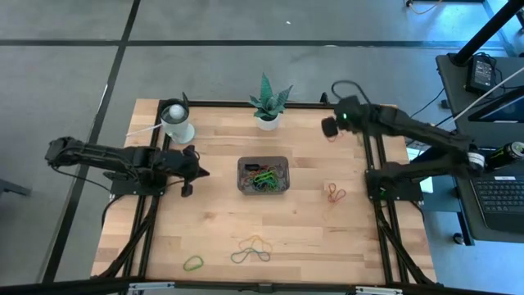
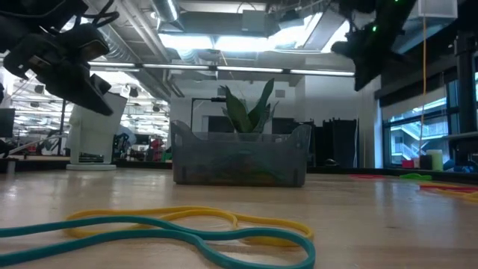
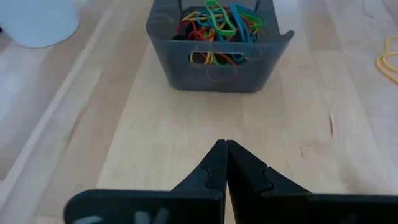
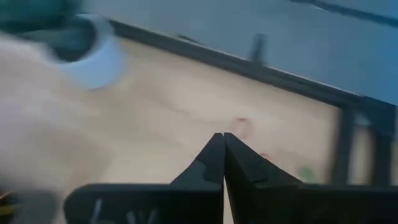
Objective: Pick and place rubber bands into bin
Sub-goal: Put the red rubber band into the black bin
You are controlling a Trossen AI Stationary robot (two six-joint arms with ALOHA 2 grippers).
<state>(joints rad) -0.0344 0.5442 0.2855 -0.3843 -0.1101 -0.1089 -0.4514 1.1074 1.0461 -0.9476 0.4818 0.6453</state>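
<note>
Bands [image 1: 252, 251] look light, thin, floppy, so they'll likely sag and stretch when lifted; grippy rubber, not fragile. Best bet: pinch one strand of a loop where it stands clear of the others, tips right down on the wood, since tangled ones may drag neighbours along. Bin [image 1: 263, 175] sits straight ahead of L gripper [image 1: 199, 173], near but apart, already holding a heap of coloured bands. L gripper fingers pressed together, nothing between them, hovering off the table w/ tips aimed at the bin's near wall in the L wrist view. R gripper [image 1: 330, 127] is up high at the far R corner of the table, well apart from the bin, fingers also pressed tight, empty as far as R wrist view shows. Loose bands left: orange pair [image 1: 335, 193] closest to R arm's base; yellow/teal tangle and one green loop [image 1: 192, 263] near the front edge, well apart from both grippers.
</note>
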